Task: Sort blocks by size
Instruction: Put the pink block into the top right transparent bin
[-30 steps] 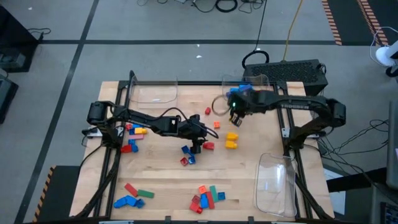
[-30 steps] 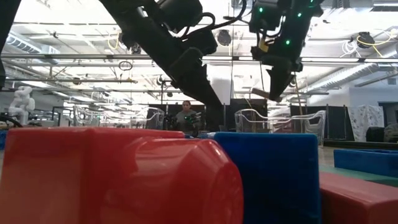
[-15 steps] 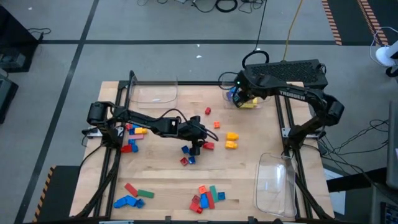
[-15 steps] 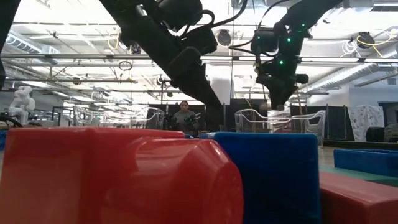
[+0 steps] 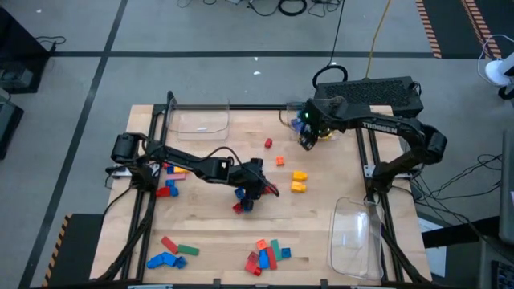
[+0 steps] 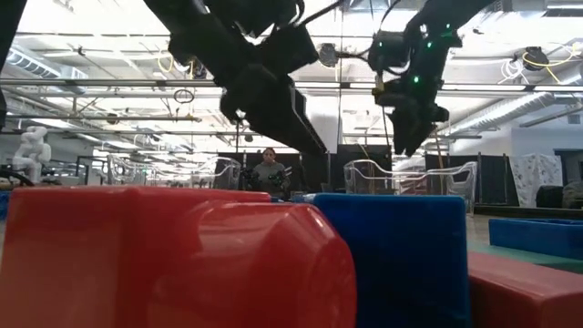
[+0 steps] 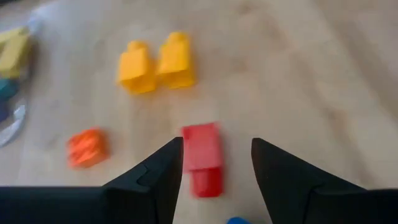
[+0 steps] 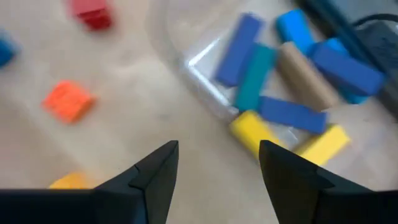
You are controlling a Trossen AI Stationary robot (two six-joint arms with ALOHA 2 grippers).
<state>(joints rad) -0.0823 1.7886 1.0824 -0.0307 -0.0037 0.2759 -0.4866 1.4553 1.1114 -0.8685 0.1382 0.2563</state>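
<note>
- your left gripper [image 5: 255, 186] sits mid-table, fingers apart and holding nothing, a red block [image 7: 203, 157] lying between them on the wood.
- your right gripper [image 5: 307, 140] hangs at the far clear tray [image 8: 205, 74], fingers spread and empty.
- that tray holds blue, teal and yellow bars [image 8: 283, 112].
- more blocks [image 5: 267, 254] lie scattered along the near edge.

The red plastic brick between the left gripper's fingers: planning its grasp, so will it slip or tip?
The red plastic brick looks rigid and light. Lying flat on the wooden table, it probably won't tip. Its smooth sides might slip.
</note>
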